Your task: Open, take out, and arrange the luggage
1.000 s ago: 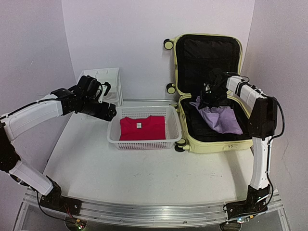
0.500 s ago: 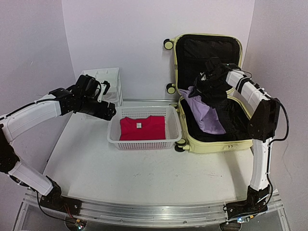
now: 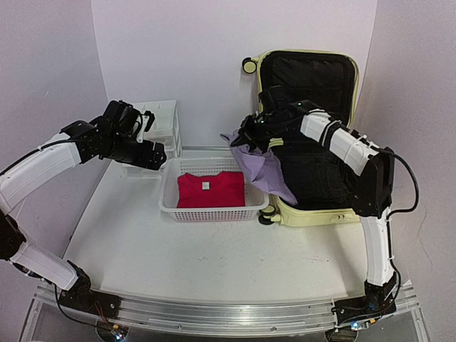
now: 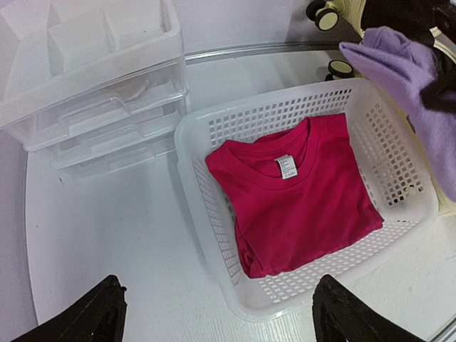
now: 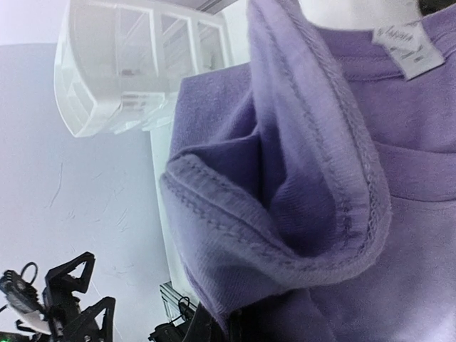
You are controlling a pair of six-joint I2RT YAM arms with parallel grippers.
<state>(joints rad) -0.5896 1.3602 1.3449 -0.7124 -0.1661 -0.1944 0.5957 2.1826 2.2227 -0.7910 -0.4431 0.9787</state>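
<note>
The luggage (image 3: 320,216), a pale yellow suitcase, lies open at the back right, its black-lined lid upright against the wall. My right gripper (image 3: 247,137) is shut on a purple shirt (image 3: 263,169), which hangs between the suitcase's left edge and the right end of the white mesh basket (image 3: 214,212). In the right wrist view the purple shirt (image 5: 313,178) fills the centre and right of the frame and hides the fingers. A folded red shirt (image 3: 210,189) lies in the basket. My left gripper (image 3: 153,158) hovers open just left of the basket; the left wrist view shows its gripper (image 4: 217,303) empty over the basket's corner (image 4: 206,235).
A white plastic drawer unit (image 3: 160,125) stands against the back wall behind the left gripper, and the left wrist view shows that drawer unit (image 4: 92,78) too. The suitcase's wheels (image 3: 249,65) stick out on its left side. White tabletop (image 3: 214,263) stretches in front of the basket.
My right arm has lifted the purple shirt out of the suitcase and carried it left to the basket's right end. The left arm has drawn back slightly, still open.
</note>
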